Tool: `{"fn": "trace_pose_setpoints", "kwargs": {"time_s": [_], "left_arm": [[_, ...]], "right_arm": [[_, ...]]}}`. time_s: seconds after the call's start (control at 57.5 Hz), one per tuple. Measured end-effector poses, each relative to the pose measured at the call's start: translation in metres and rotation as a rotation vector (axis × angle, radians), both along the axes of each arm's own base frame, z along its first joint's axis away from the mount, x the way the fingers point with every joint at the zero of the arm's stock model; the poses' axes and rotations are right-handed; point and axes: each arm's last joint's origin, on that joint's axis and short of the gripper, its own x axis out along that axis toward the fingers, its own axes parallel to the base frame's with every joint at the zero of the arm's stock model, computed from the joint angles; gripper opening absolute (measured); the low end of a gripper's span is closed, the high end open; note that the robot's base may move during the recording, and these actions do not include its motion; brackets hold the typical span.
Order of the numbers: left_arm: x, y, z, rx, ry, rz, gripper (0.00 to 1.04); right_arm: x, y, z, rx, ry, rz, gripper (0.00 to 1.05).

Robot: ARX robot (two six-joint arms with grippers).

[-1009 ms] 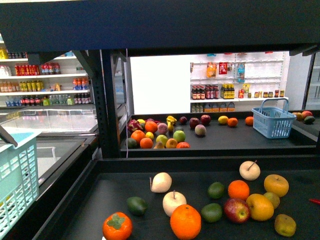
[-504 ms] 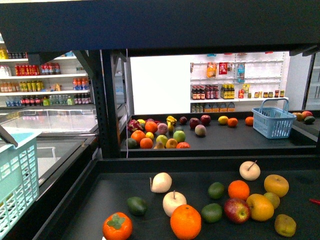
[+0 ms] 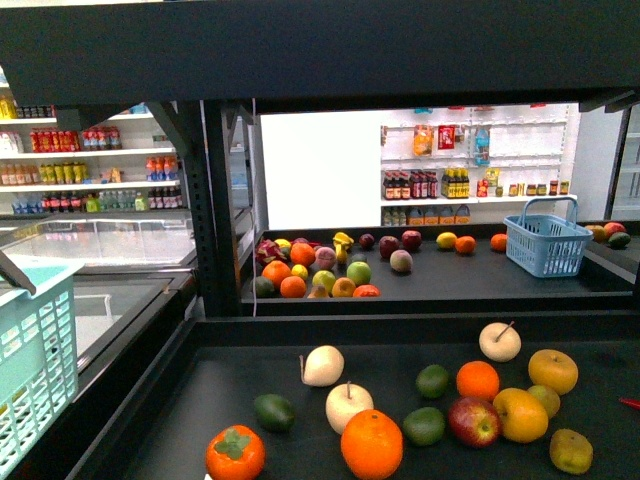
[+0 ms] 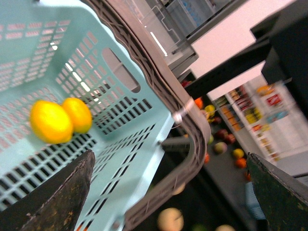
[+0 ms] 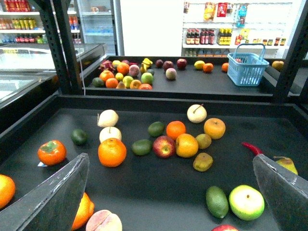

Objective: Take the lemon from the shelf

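Front view: you are facing the shelf (image 3: 400, 328), a black tiered stand with fruit scattered on its dark trays. The lemon (image 3: 546, 398) lies on the nearest tray, towards your right. It is pale yellow-green and partly hidden behind a bigger orange-yellow fruit (image 3: 520, 414) that it touches. A red apple (image 3: 473, 421) sits just beside that fruit, and a dull knobbly fruit (image 3: 570, 450) lies near the front on the right. A pale teal basket (image 3: 35, 370) stands at your far left, off the shelf. Neither arm shows here.

Left wrist view: the left gripper (image 4: 169, 156) hangs over the teal basket (image 4: 125, 144), which has two yellow fruits (image 4: 60, 120) inside. Its dark fingers (image 4: 62, 202) are spread wide and hold nothing.

Right wrist view: the right gripper (image 5: 171, 156) looks down over the nearest tray of the shelf (image 5: 159, 100). Its fingers (image 5: 53, 202) are spread wide with nothing held between them. The lemon (image 5: 204, 140) rests on the tray, touching the orange-yellow fruit (image 5: 186, 145), with the knobbly fruit (image 5: 202, 162) just beside it and closer to the gripper. The gripper is well apart from the lemon.
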Motion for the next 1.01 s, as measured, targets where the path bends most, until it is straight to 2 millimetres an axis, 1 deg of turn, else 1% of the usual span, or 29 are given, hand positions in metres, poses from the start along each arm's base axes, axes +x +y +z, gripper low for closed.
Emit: {"fn": "trace_pose_setpoints", "kwargs": {"time_s": [0.035, 0.052, 0.104, 0.122, 0.174, 0.226, 0.278, 0.33, 0.4, 0.452, 0.47, 0.557, 0.574, 0.748, 1.009], "left_arm": [[-0.012, -0.009, 0.002, 0.08, 0.011, -0.004, 0.97], [-0.023, -0.018, 0.002, 0.153, 0.001, -0.002, 0.97], [-0.045, -0.031, 0.002, 0.312, -0.009, 0.012, 0.97], [-0.048, -0.033, 0.002, 0.328, -0.005, 0.013, 0.97], [-0.068, -0.044, -0.003, 0.418, 0.019, 0.03, 0.97], [-0.085, -0.055, -0.009, 0.465, 0.035, 0.041, 0.97], [-0.097, -0.062, -0.011, 0.522, -0.02, -0.073, 0.91], [-0.112, -0.067, -0.018, 0.59, -0.076, -0.2, 0.8], [-0.125, -0.069, -0.029, 0.638, -0.111, -0.236, 0.68], [-0.129, -0.069, -0.038, 0.659, -0.118, -0.237, 0.57], [-0.129, -0.069, -0.039, 0.663, -0.117, -0.237, 0.55], [-0.131, -0.069, -0.055, 0.675, -0.101, -0.243, 0.37], [-0.132, -0.069, -0.056, 0.675, -0.1, -0.244, 0.36], [-0.136, -0.069, -0.072, 0.682, -0.103, -0.243, 0.02], [-0.141, -0.069, -0.088, 0.686, -0.108, -0.242, 0.03]], "right_arm": [[0.0, 0.0, 0.0, 0.0, 0.0, 0.0, 1.02], [0.0, 0.0, 0.0, 0.0, 0.0, 0.0, 1.02], [0.0, 0.0, 0.0, 0.0, 0.0, 0.0, 1.02], [0.0, 0.0, 0.0, 0.0, 0.0, 0.0, 1.02], [0.0, 0.0, 0.0, 0.0, 0.0, 0.0, 1.02], [0.0, 0.0, 0.0, 0.0, 0.0, 0.0, 1.02], [0.0, 0.0, 0.0, 0.0, 0.0, 0.0, 1.02], [0.0, 0.0, 0.0, 0.0, 0.0, 0.0, 1.02], [0.0, 0.0, 0.0, 0.0, 0.0, 0.0, 1.02], [0.0, 0.0, 0.0, 0.0, 0.0, 0.0, 1.02], [0.0, 0.0, 0.0, 0.0, 0.0, 0.0, 1.02], [0.0, 0.0, 0.0, 0.0, 0.0, 0.0, 1.02], [0.0, 0.0, 0.0, 0.0, 0.0, 0.0, 1.02], [0.0, 0.0, 0.0, 0.0, 0.0, 0.0, 1.02], [0.0, 0.0, 0.0, 0.0, 0.0, 0.0, 1.02]]}}
